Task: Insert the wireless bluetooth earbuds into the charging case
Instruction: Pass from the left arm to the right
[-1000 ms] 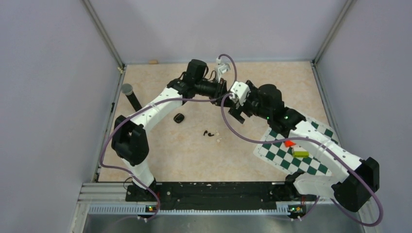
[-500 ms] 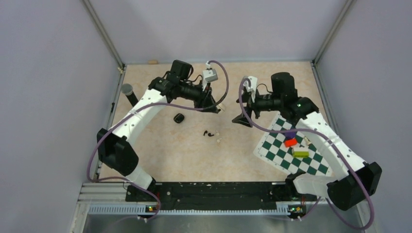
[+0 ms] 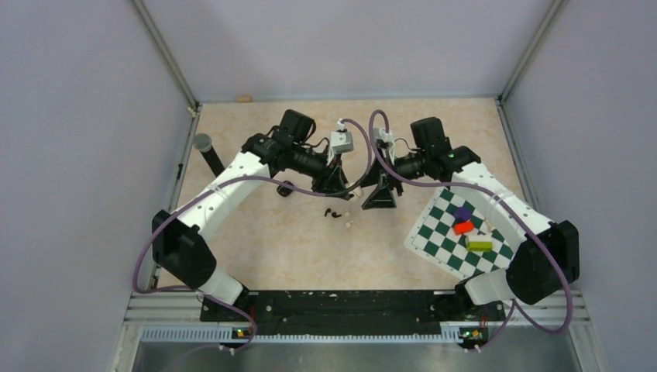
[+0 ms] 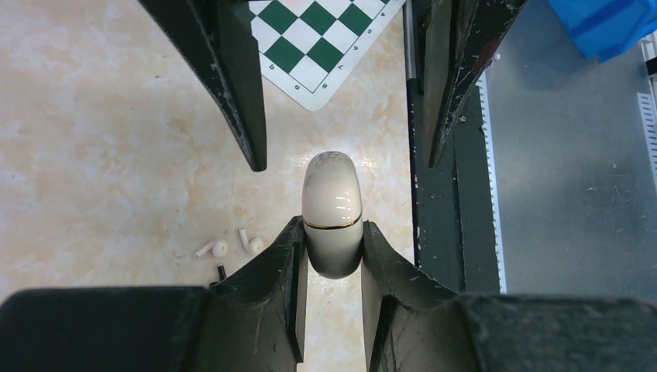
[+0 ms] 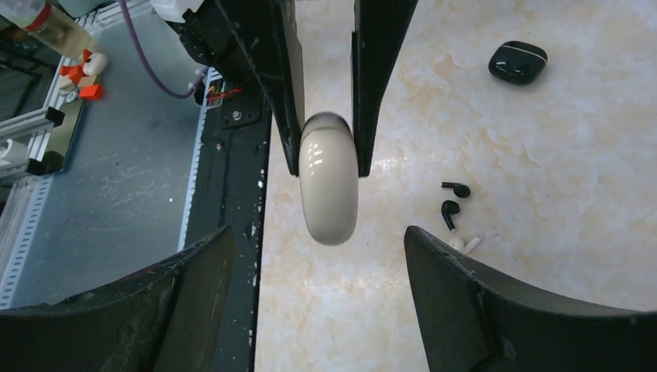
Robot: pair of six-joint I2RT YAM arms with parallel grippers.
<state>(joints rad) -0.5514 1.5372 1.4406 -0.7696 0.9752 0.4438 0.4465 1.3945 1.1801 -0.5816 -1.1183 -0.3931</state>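
Note:
My left gripper [image 4: 333, 229] is shut on a glossy cream-white pebble-shaped case [image 4: 333, 194] with a gold seam and holds it above the table. My right gripper [image 5: 316, 232] faces it, open wide, and the case's free end [image 5: 329, 209] lies just between its fingertips without touching. The black charging case [image 5: 517, 62] lies shut on the table, also in the top view [image 3: 285, 188]. Two black earbuds [image 5: 452, 200] lie loose on the table, also in the top view [image 3: 331, 211]. In the top view the left gripper [image 3: 335, 184] and right gripper [image 3: 381, 198] meet mid-table.
Two white earbuds [image 4: 228, 246] lie beside the black ones. A green checkered mat [image 3: 434, 232] at the right carries purple [image 3: 463, 213], red [image 3: 463, 227] and yellow-green [image 3: 479, 245] blocks. A black post [image 3: 208, 153] stands at the left. Walls enclose three sides.
Both arms have swung in toward each other over the table's middle. The right gripper now faces the left one, with the cream-white case between them.

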